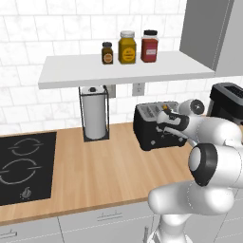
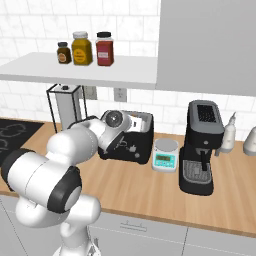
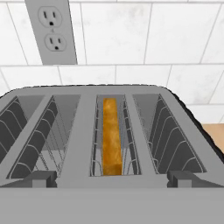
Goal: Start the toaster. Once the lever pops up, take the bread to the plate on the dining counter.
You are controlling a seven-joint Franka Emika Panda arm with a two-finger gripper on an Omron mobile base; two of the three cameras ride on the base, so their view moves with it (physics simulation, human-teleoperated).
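The black toaster stands on the wooden worktop against the tiled wall. Its silvery slotted top lies close below the hand. A tan slice of bread stands on edge, sunk in the inner right-hand slot. My gripper hovers just above the toaster's near edge, open, with nothing between its dark fingertips. From the base, the hand is over the toaster's top. The plate and the dining counter are out of view.
A paper towel holder stands left of the toaster, and a cooktop lies further left. A kitchen scale, a tall black coffee machine and a bottle stand to the right. A shelf with three jars hangs overhead.
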